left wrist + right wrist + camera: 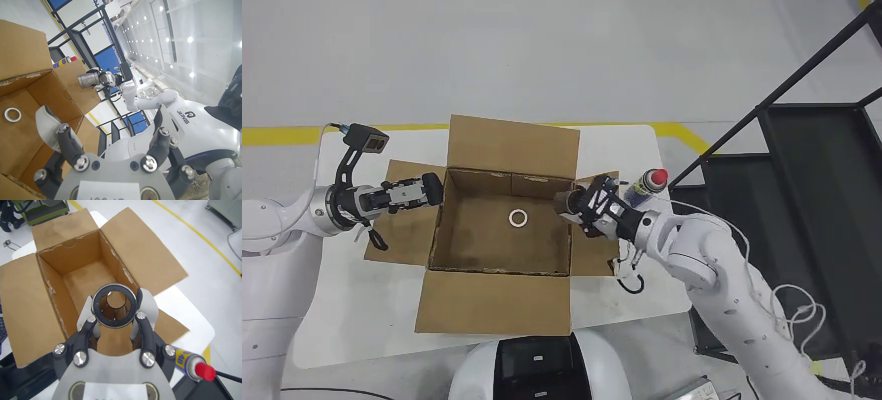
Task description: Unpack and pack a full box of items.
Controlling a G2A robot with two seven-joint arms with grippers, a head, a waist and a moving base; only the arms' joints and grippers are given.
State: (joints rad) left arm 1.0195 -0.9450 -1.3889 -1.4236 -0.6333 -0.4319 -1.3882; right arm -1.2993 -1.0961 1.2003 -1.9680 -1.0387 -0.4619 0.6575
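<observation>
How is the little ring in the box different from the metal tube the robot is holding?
The ring is flat and thin; the metal tube is long and chunky. The ring lies on the floor of the box; the tube is up in the air near the box's rim, clamped in the right gripper. The ring looks pale silver; the tube is darker grey. Both are round, metal and hollow.

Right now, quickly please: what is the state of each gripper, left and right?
Left gripper: open, fingers hold nothing.
Right gripper: closed on a hollow metal cylinder.
</observation>
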